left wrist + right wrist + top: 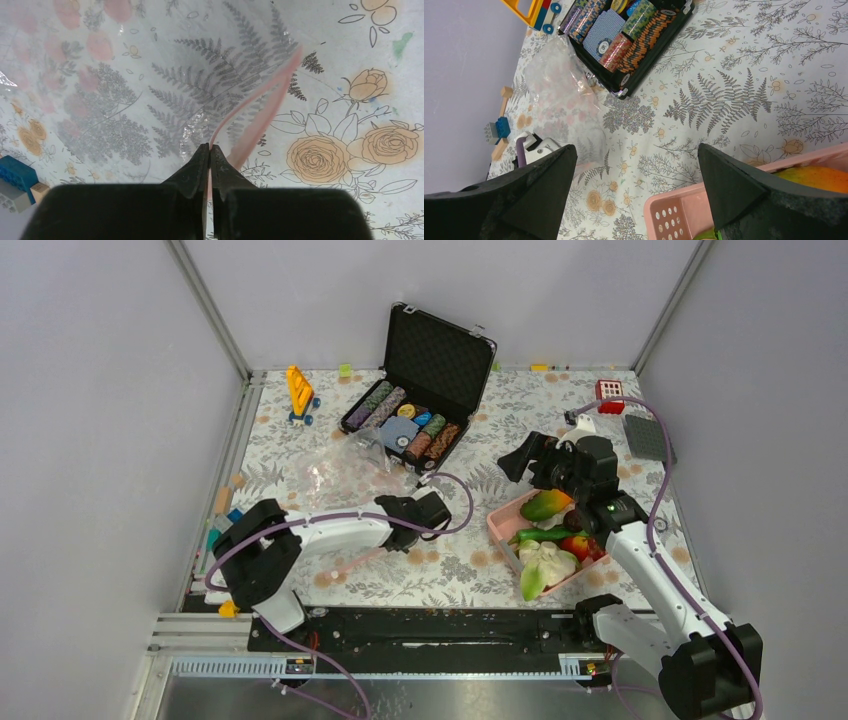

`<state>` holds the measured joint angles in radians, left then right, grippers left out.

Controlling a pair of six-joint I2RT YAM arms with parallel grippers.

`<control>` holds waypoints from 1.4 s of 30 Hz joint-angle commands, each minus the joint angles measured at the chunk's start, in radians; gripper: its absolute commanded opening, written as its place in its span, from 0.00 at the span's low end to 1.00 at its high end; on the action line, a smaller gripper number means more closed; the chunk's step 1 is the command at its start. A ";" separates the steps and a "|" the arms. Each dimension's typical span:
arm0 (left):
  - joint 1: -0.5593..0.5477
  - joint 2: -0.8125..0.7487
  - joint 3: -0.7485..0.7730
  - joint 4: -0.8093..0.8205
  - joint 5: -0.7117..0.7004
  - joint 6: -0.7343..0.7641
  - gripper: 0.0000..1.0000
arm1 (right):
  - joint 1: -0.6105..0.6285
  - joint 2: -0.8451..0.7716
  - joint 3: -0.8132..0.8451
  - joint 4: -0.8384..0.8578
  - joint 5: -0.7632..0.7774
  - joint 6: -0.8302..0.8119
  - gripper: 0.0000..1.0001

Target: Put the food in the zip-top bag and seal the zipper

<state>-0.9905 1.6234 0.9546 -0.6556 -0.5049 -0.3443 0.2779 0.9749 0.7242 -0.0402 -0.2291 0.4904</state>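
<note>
Left arm stretched low over the bench [450, 570], the left pincer [209, 150] pinching the zipper [260, 107] of the zip-top bag [345, 465] lying mid-bench. The right pincer [636, 150] hung wide above the rim of the pink basket [503, 527], which held the food [545, 562].

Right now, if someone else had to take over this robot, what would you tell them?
Left gripper: shut on the zipper at the mouth of the zip-top bag.
Right gripper: open, empty, beside the pink basket.
Food: in the basket, none in the bag.
Done: bag mouth gripped.
Left to do: load the food, then seal the zipper.
</note>
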 commanded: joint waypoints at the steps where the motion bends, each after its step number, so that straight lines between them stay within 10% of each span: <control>1: 0.005 -0.018 0.056 0.014 -0.066 -0.019 0.00 | 0.001 -0.014 0.021 0.008 -0.022 -0.018 1.00; 11: 0.007 -0.369 0.138 0.030 -0.061 -0.191 0.00 | 0.030 0.008 0.034 0.066 -0.183 -0.023 1.00; 21: 0.006 -0.644 0.327 -0.265 -0.294 -0.459 0.00 | 0.423 0.073 0.182 0.115 -0.089 -0.166 1.00; 28: 0.006 -0.640 0.488 -0.462 -0.349 -0.529 0.00 | 0.530 0.134 0.250 0.230 -0.133 -0.151 1.00; 42: 0.047 -0.354 0.501 -0.125 -0.125 -0.368 0.00 | 0.578 0.275 0.292 0.280 0.115 -0.076 1.00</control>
<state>-0.9642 1.2484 1.4242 -0.8894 -0.7147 -0.7498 0.8494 1.2072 0.9657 0.1780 -0.2417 0.3782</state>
